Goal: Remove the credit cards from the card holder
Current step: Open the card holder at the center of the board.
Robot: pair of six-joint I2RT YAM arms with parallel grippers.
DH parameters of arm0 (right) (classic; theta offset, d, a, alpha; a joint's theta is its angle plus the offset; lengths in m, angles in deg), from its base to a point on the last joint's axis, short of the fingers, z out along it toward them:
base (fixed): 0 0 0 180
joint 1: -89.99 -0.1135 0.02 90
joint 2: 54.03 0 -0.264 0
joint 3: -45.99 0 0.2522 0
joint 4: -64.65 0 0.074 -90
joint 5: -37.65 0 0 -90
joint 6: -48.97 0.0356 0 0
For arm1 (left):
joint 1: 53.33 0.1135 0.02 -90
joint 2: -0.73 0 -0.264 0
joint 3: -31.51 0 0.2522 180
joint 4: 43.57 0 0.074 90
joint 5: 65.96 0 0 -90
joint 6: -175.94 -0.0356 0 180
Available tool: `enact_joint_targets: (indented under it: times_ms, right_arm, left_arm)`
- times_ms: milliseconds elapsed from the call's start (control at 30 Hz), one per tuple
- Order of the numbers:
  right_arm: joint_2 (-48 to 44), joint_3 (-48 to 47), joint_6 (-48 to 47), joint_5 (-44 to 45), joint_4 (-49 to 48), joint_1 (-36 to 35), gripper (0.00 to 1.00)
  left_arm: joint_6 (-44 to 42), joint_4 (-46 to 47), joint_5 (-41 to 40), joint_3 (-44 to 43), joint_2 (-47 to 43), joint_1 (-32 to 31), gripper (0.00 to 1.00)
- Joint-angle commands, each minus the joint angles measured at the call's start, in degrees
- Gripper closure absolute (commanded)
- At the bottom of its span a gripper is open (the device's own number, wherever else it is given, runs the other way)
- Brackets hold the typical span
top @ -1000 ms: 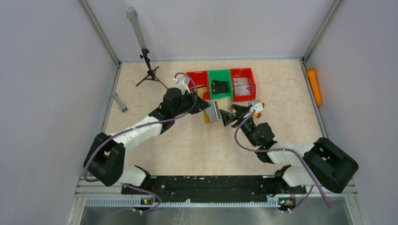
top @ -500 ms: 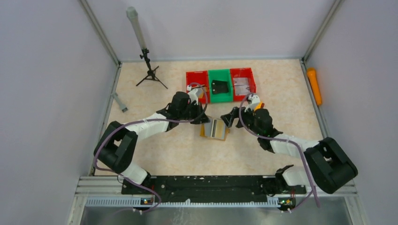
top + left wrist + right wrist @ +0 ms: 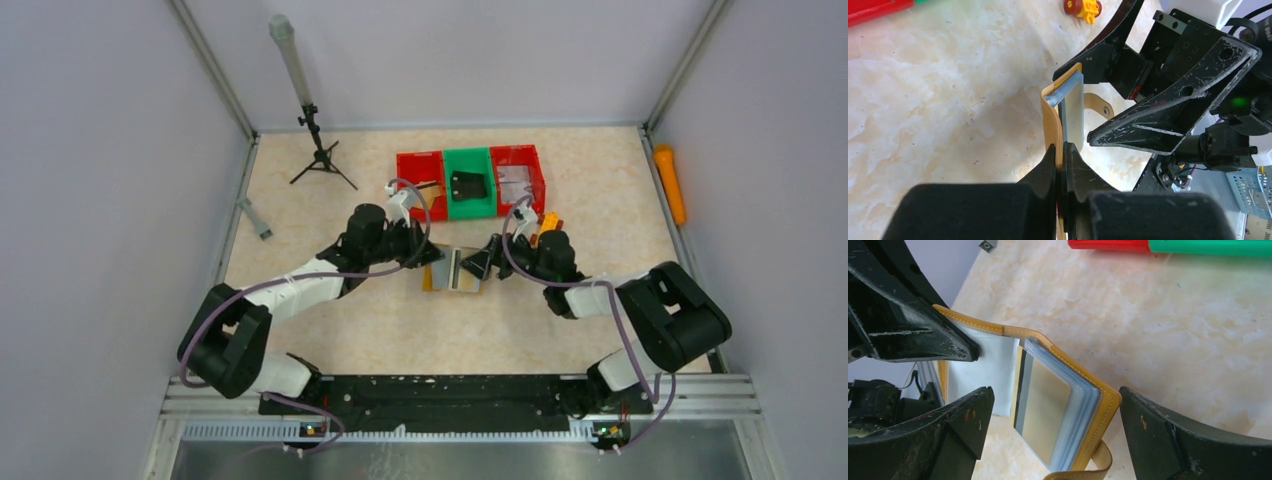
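Note:
The card holder (image 3: 452, 271), a mustard-brown wallet with grey lining, is open at the middle of the table. My left gripper (image 3: 427, 257) is shut on its left cover (image 3: 1050, 120), pinching the edge between the fingers (image 3: 1048, 162). My right gripper (image 3: 478, 262) is open, and its jaws straddle the wallet's right half (image 3: 1098, 405) without touching it. A tan credit card (image 3: 1045, 410) sits in the top clear sleeve. Further sleeves are stacked behind it and their contents are hidden. The side tab (image 3: 1100, 465) curls under the wallet.
Red (image 3: 420, 170), green (image 3: 470, 165) and red (image 3: 518, 160) bins stand in a row behind the wallet. A black object (image 3: 470, 185) lies in the green one. An orange-yellow toy block (image 3: 548, 220) lies near my right wrist. A tripod (image 3: 318, 155) stands back left and an orange cylinder (image 3: 669, 182) lies by the right wall.
The wallet has come down and toward the near side with my left gripper still on it. My right gripper has swung round to the wallet's right half and stays open.

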Motion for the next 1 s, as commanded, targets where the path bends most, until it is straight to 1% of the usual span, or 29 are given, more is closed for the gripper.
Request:
enact_joint_targets:
  times_ms: [0,100,200,300,333,367,433,500,567,633,667,700,733,800,867,967]
  right_arm:
    - [1.45,0.41,2.58,-5.13,-9.39,0.88,0.03]
    - [3.52,0.13,4.38,-7.88,-12.66,0.9,0.04]
    - [5.04,-0.28,5.79,-9.6,-14.79,1.06,0.12]
    - [6.06,-0.52,6.89,-11.24,-16.86,1.16,0.29]
    - [6.15,-0.31,7.34,-11.61,-17.9,1.23,0.38]
    - [6.16,-0.03,7.72,-11.76,-18.69,1.35,0.45]
    - [6.07,0.22,8.24,-12.02,-19.3,1.75,0.55]
    - [6.18,0.41,8.73,-12.3,-19.93,2.03,0.6]
    - [6.37,0.68,9.35,-12.53,-20.99,2.2,0.68]
    - [6.42,0.79,9.71,-12.58,-21.31,2.41,0.76]
    - [6.42,0.79,9.7,-12.55,-21.41,2.47,0.81]
    - [6.42,0.78,9.7,-12.58,-21.33,2.55,0.84]
    - [6.42,0.78,9.76,-12.47,-21.09,2.64,0.85]
    - [6.4,0.48,9.44,-12.0,-19.77,2.74,0.85]
    - [6.33,0.05,8.75,-11.24,-17.7,2.88,0.85]
    - [6.09,-0.54,7.37,-8.73,-13.62,2.99,0.85]
  left_arm:
    - [3.09,9.02,1.83,2.93,-5.02,1.69,1.0]
    - [5.27,10.94,2.86,4.3,-6.3,3.52,1.0]
    - [7.56,15.45,5.9,6.15,-6.89,4.97,1.0]
    - [8.41,17.58,7.61,6.67,-6.93,5.42,1.0]
    - [8.5,17.47,7.81,6.58,-6.74,5.47,1.0]
    - [8.63,17.63,8.16,6.49,-6.62,5.49,1.0]
    - [8.88,17.95,8.49,6.48,-6.48,5.51,1.0]
    - [8.69,17.91,8.39,6.55,-6.56,5.58,1.0]
    - [7.77,16.75,7.41,6.38,-6.77,5.61,1.0]
    - [6.1,12.89,4.12,5.86,-7.12,5.61,0.99]
    - [5.28,10.95,2.27,5.52,-7.41,5.6,0.96]
    - [4.5,9.0,-0.01,5.21,-7.69,5.6,0.94]
    - [3.69,6.92,-2.51,4.83,-7.93,5.64,0.9]
    - [2.01,2.25,-7.14,3.84,-8.27,5.56,0.77]
    - [0.96,-2.28,-11.66,2.34,-8.11,5.54,0.63]
    - [-0.64,-7.8,-16.45,0.03,-8.06,5.07,0.54]
